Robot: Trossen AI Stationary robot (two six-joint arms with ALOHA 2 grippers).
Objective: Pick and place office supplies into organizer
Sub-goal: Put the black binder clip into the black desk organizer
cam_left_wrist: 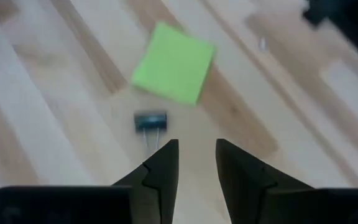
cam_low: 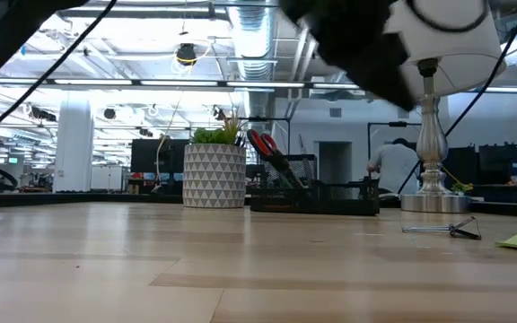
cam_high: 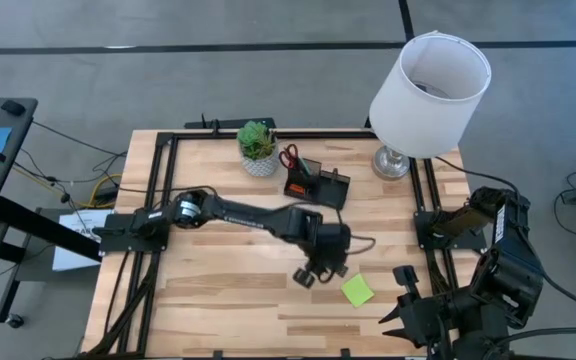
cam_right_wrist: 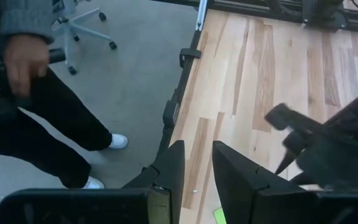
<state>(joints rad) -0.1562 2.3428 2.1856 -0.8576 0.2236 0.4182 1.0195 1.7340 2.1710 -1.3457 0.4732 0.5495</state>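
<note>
Wooden bench: left gripper hovers with fingers slightly parted, empty, above a black clip beside the green sticky-note pad; right gripper likewise narrowly parted, holding nothing.

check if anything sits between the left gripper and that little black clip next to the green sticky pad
Nothing visible does. The left gripper hovers above the table with its fingers slightly apart and empty, and only bare wood lies between them and the black clip. The green sticky-note pad lies just beyond the clip, not in the path.
</note>
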